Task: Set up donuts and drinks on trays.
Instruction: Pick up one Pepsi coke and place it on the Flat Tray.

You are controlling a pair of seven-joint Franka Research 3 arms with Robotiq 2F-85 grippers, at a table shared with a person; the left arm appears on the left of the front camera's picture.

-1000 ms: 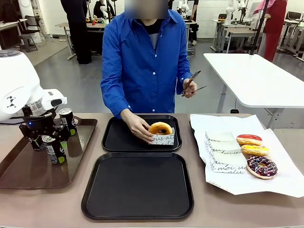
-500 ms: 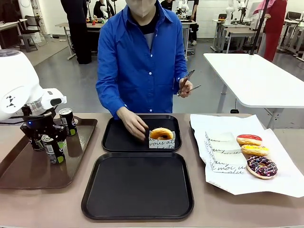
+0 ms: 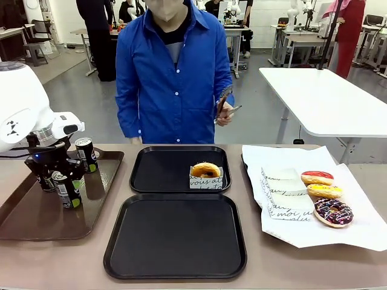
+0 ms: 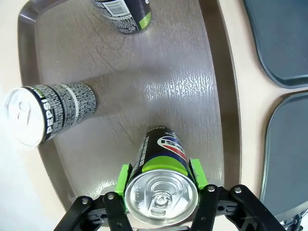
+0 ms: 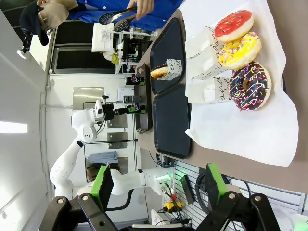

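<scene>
My left gripper [image 3: 60,176] is shut on a dark can [image 3: 65,190] over the brown tray [image 3: 27,217]; in the left wrist view its green pads clamp the can [image 4: 161,192] just below the silver top. Two more cans [image 3: 86,154] [image 4: 48,113] stand on that tray. A golden donut [image 3: 205,169] sits in a white printed box on the far black tray [image 3: 154,175]; the near black tray [image 3: 175,238] is bare. My right gripper [image 5: 158,178] is open, high above the table. Red [image 3: 317,177], yellow [image 3: 324,191] and chocolate-sprinkle [image 3: 333,212] donuts lie on white paper.
A person in a blue shirt stands behind the far tray, holding tongs [image 3: 227,109] at chest height, hands off the table. White paper [image 3: 290,235] with flat printed boxes [image 3: 284,184] covers the table's right side. Another white table [image 3: 326,96] stands at back right.
The person set the boxed golden donut upright on the far tray, drew the hand away and shifted left. My left gripper with its can barely moved.
</scene>
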